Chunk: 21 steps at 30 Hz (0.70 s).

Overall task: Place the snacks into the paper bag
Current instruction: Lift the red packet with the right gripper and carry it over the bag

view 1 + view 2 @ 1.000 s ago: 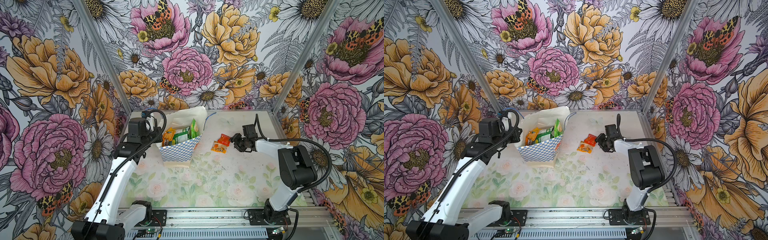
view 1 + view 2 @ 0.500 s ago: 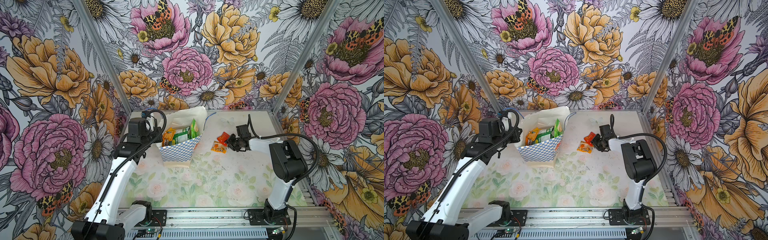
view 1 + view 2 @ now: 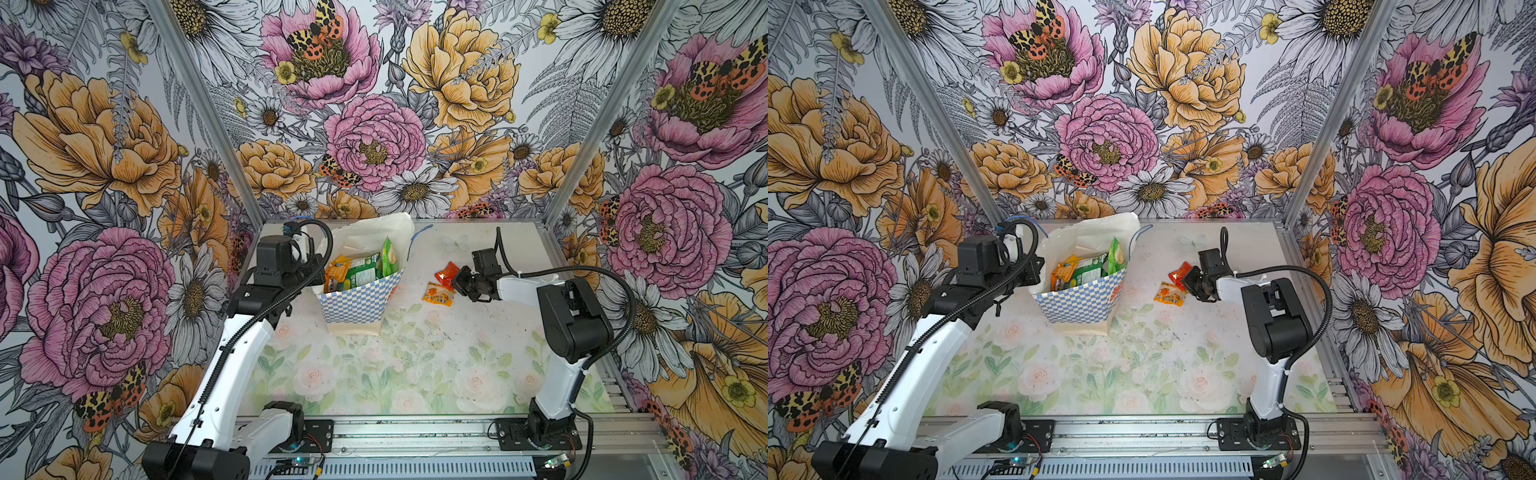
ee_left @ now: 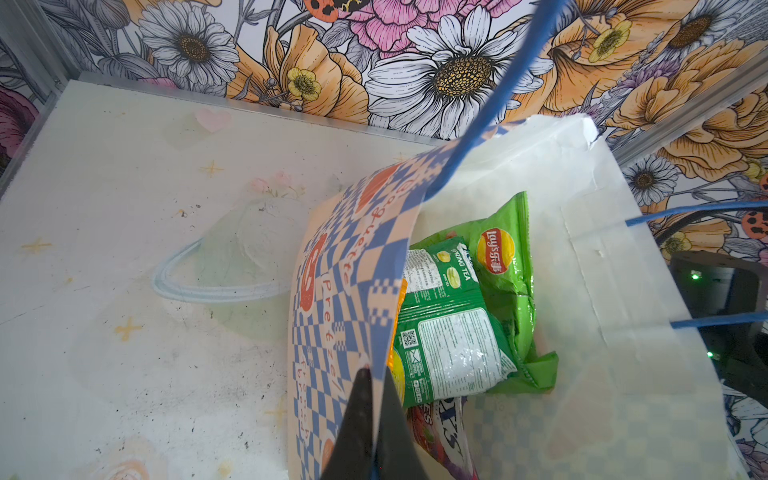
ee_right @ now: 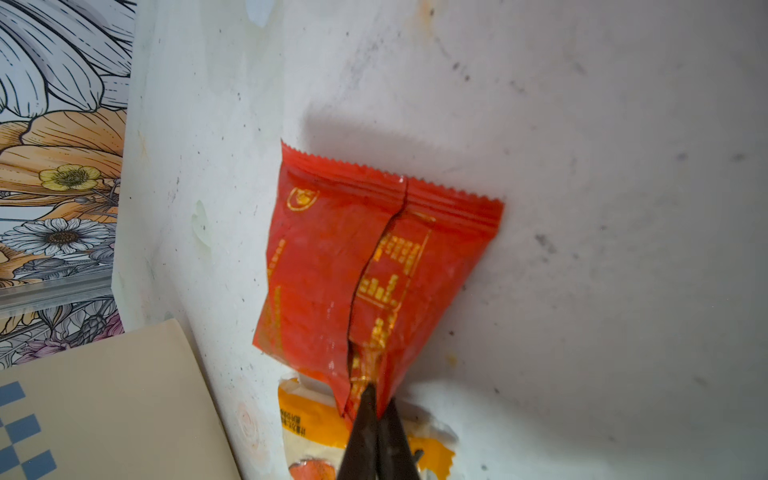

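Observation:
The paper bag [image 3: 358,297] [image 3: 1079,297] stands open at the back left of the table. My left gripper [image 4: 376,374] is shut on its checkered rim [image 4: 345,286], holding that side out. Inside lie snacks: a green crisp bag [image 4: 500,266], a green-white pack [image 4: 451,345], a purple pack [image 4: 446,436] and an orange pack [image 3: 336,272]. My right gripper [image 5: 378,399] [image 3: 458,279] is shut on the sealed edge of a small red sachet [image 5: 365,257] [image 3: 446,274] [image 3: 1178,274], to the right of the bag. An orange sachet [image 3: 437,294] [image 3: 1169,296] [image 5: 316,419] lies on the table beside it.
The bag's blue cord handles [image 4: 490,99] stick up and out over its mouth. Floral walls close the table in at the back and on both sides. The bag's cream side [image 5: 104,395] stands close to the right gripper.
My right gripper has moved left to the red sachet and shut on its edge, and the right arm's elbow has swung in. The left arm and the bag have not moved.

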Available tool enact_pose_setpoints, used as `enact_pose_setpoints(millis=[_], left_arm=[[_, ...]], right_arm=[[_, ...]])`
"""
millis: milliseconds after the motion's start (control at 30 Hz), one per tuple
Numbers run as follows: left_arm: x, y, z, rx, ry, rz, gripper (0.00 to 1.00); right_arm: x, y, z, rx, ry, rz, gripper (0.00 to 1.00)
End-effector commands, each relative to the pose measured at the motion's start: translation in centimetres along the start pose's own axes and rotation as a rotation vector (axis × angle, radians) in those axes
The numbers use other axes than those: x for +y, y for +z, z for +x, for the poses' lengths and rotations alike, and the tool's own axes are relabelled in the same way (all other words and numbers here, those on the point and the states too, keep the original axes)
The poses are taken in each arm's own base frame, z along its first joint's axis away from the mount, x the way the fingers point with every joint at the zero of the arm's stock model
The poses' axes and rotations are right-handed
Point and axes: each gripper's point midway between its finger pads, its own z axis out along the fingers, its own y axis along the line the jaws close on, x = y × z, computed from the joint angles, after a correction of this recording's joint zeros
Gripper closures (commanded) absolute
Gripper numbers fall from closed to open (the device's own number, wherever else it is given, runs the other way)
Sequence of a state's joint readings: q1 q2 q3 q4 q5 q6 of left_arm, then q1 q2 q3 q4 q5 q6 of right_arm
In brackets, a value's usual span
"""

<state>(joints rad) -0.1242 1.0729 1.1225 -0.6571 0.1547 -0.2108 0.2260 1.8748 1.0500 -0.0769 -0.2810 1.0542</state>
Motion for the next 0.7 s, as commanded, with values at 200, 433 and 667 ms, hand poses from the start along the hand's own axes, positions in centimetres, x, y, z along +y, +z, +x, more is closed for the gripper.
enact_pose_setpoints(millis=[200, 433, 667], left_arm=[[-1.1, -2.0, -3.0, -0.13, 0.021, 0.039, 1.0], [-1.2, -1.4, -2.8, -0.109, 0.0, 0.063, 1.0], [-1.3, -1.6, -2.8, -0.115, 0.006, 0.062, 1.0]], right_arm=[[1.5, -5.0, -0.5, -0.081, -0.07, -0.029, 1.0], [3.3, -10.2, -0.4, -0.145, -0.14, -0.057, 1.0], [4.3, -13.3, -0.2, -0.181, -0.185, -0.071, 1.0]])
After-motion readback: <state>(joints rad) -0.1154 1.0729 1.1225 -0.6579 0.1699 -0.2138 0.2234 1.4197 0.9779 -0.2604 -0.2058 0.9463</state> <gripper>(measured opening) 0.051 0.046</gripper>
